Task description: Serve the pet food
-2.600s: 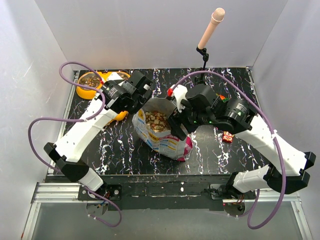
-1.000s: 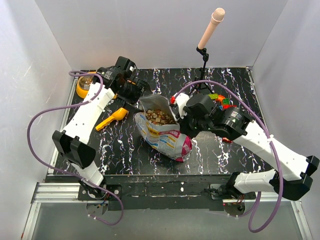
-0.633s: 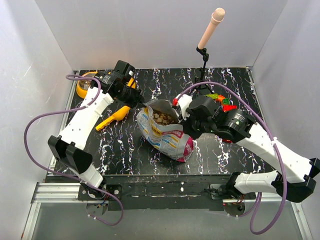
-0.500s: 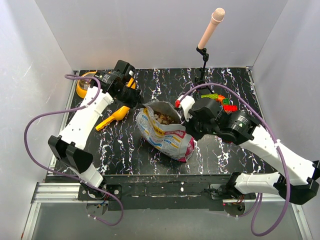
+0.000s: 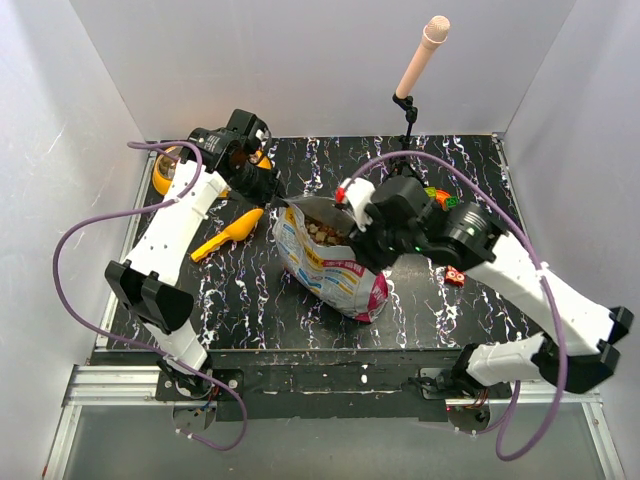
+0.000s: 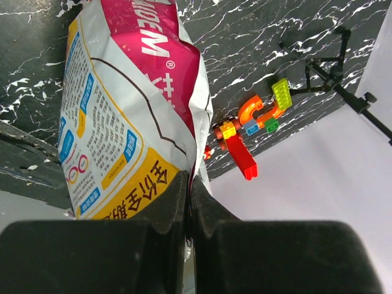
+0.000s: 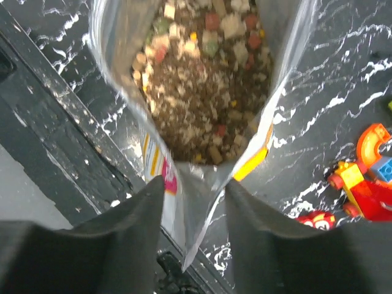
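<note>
The printed pet food bag (image 5: pixel 335 272) lies on the black marbled table (image 5: pixel 240 300) with its mouth open to the back left. Brown kibble (image 5: pixel 318 233) shows inside, and fills the mouth in the right wrist view (image 7: pixel 202 92). My left gripper (image 5: pixel 275 197) is shut on the bag's rim; in the left wrist view the jaws (image 6: pixel 190 196) pinch the bag's edge (image 6: pixel 122 122). My right gripper (image 5: pixel 352 238) is open at the bag's right side; its fingers (image 7: pixel 193 226) straddle a loose flap of the rim without pinching it.
An orange bowl (image 5: pixel 168 172) holding kibble stands at the back left, partly hidden by the left arm. A yellow scoop (image 5: pixel 228 235) lies left of the bag. Colourful toy bricks (image 5: pixel 440 197) lie right of the bag, near a microphone stand (image 5: pixel 405 120).
The left gripper, holding the bag's rim, has turned in about the same place. The right gripper has let go of the right rim and stands open around it.
</note>
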Controlling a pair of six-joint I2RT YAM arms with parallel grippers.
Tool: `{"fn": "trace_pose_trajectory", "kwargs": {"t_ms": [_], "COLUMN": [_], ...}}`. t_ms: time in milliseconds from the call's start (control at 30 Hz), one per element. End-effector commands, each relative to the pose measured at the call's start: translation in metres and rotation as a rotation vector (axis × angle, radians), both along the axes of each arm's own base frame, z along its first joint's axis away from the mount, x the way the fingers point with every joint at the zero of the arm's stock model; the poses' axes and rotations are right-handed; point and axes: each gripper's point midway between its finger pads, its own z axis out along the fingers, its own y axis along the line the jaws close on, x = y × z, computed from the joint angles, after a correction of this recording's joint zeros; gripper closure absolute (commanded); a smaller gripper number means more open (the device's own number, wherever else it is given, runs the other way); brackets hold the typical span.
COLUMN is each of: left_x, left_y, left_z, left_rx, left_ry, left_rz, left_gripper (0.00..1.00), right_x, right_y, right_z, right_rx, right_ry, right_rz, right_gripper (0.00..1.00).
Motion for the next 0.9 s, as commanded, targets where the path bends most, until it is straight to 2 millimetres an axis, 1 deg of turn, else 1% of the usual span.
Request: {"fn": "trace_pose_trajectory", "kwargs": {"t_ms": [0,33,100,167,233,300,333,400,467,500,533,567,600,633,667,700,767,800,833,867], "left_x": [-0.034,-0.033,-0.031,-0.028,-0.026,-0.025,-0.024,-0.021,-0.016,-0.013,-0.012,-0.008,-0.005,-0.003,0.002,0.003,0.002,0.000,-0.002,-0.007], "left_y": [0.036,0.035,0.033,0.030,0.029,0.032,0.034,0.042,0.051,0.054,0.056,0.063,0.066,0.071,0.080,0.087,0.096,0.096,0.095,0.094], "left_z": [0.032,0.034,0.036,0.036,0.037,0.039,0.039,0.040,0.041,0.042,0.040,0.038,0.036,0.034,0.033,0.033,0.029,0.024,0.021,0.017], "left_rx": [-0.007,-0.016,-0.035,-0.053,-0.058,-0.053,-0.045,-0.030,-0.003,0.006,0.009,0.041,0.054,0.080,0.127,0.155,0.181,0.183,0.180,0.175], "left_ry": [0.022,0.020,0.017,0.024,0.025,0.023,0.026,0.014,-0.007,-0.020,-0.016,-0.028,-0.032,-0.035,-0.058,-0.069,-0.065,-0.048,-0.034,-0.016], "left_rz": [0.145,0.148,0.150,0.148,0.144,0.149,0.153,0.172,0.201,0.205,0.213,0.225,0.229,0.233,0.236,0.237,0.227,0.216,0.208,0.202], "left_gripper": [1.00,1.00,1.00,1.00,1.00,1.00,1.00,1.00,1.00,1.00,1.00,1.00,1.00,1.00,1.00,1.00,1.00,1.00,1.00,1.00], "right_x": [0.025,0.031,0.041,0.047,0.050,0.047,0.048,0.046,0.038,0.032,0.029,0.027,0.027,0.029,0.026,0.021,0.009,0.002,-0.004,-0.009], "right_y": [0.034,0.040,0.051,0.056,0.056,0.057,0.054,0.041,0.026,0.021,0.017,0.012,0.005,-0.003,-0.011,-0.019,-0.029,-0.031,-0.034,-0.032], "right_z": [0.025,0.030,0.031,0.034,0.029,0.017,0.011,-0.001,-0.012,-0.016,-0.014,-0.014,-0.009,-0.005,-0.002,0.000,-0.004,-0.010,-0.011,-0.012], "right_rx": [0.042,0.056,0.039,0.035,-0.005,-0.060,-0.088,-0.154,-0.180,-0.165,-0.140,-0.127,-0.108,-0.105,-0.097,-0.087,-0.062,-0.046,-0.021,-0.002], "right_ry": [-0.037,-0.040,-0.055,-0.078,-0.079,-0.066,-0.068,-0.070,-0.066,-0.062,-0.082,-0.095,-0.115,-0.140,-0.148,-0.147,-0.131,-0.113,-0.107,-0.097], "right_rz": [-0.026,-0.066,-0.083,-0.099,-0.109,-0.095,-0.101,-0.126,-0.133,-0.118,-0.110,-0.118,-0.133,-0.168,-0.185,-0.183,-0.156,-0.135,-0.116,-0.094], "right_gripper": [0.33,0.30,0.27,0.18,0.17,0.17,0.20,0.26,0.29,0.33,0.38,0.51,0.74,0.88,0.97,0.99,0.99,0.99,0.99,0.99]}}
